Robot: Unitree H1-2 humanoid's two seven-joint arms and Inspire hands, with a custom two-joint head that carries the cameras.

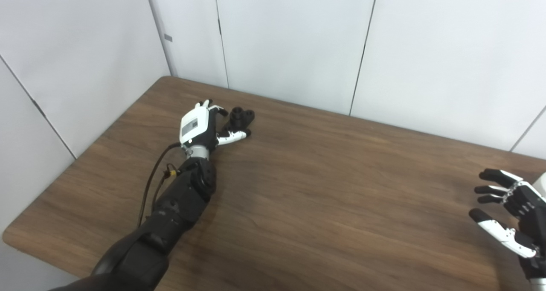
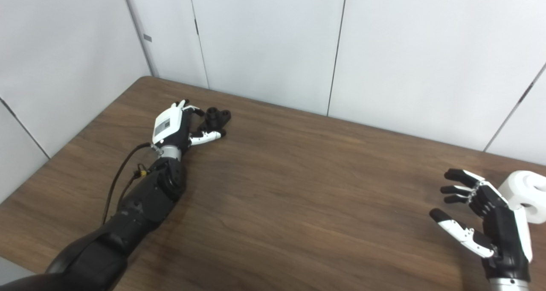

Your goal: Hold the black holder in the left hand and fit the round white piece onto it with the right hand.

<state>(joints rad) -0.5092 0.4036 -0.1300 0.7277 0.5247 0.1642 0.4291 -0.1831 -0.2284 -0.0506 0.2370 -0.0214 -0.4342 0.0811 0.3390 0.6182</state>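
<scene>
The black holder (image 1: 242, 117) lies on the table's far left part. My left hand (image 1: 204, 126) rests flat right beside it, its fingers (image 1: 215, 109) on the holder's far side and the thumb on the near side, still spread, not clasping it. The round white piece (image 2: 527, 195) sits on the table at the right edge, mostly cut off in the left eye view. My right hand (image 2: 484, 225) hovers just left of the white piece, palm facing left, open with nothing in it. The hand hides the piece's left side.
The wooden table (image 1: 324, 188) stretches between the two hands. White wall panels (image 1: 290, 39) stand close behind its far and left edges. A cable (image 1: 149, 184) runs along my left forearm.
</scene>
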